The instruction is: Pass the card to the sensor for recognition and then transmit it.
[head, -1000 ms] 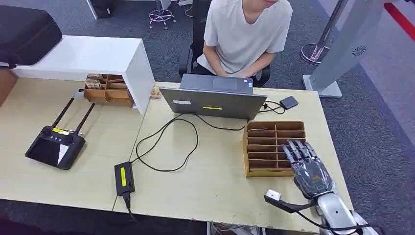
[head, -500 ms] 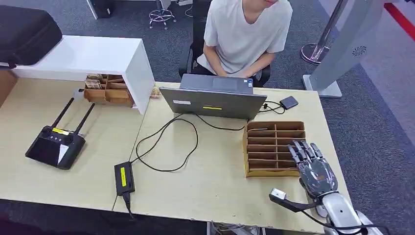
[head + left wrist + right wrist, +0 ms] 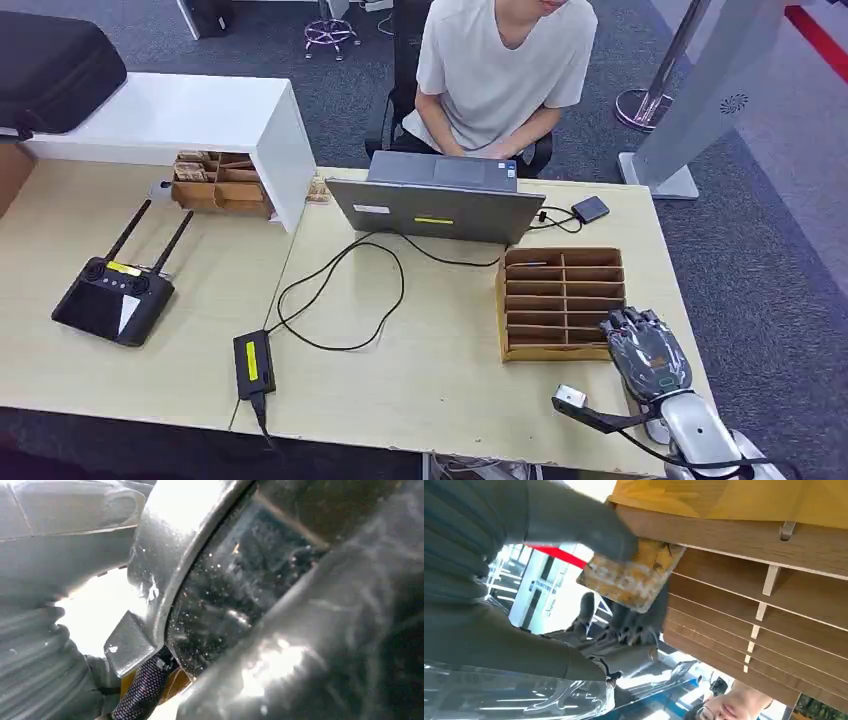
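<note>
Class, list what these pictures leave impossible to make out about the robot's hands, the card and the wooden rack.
- Card, right wrist view: its print is blurred, and the right hand covers one edge.
- Right hand, head view: its curled fingers hide the card.
- Wooden rack, head view: slot contents too small to tell.
- Left hand, left wrist view: glare and blurred dark shapes; its state is unclear.

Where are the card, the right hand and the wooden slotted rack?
card (image 3: 631,577): right wrist view, middle of its face.
right hand (image 3: 647,350): head view, back of the hand.
wooden slotted rack (image 3: 562,257): head view, far rim.
</note>
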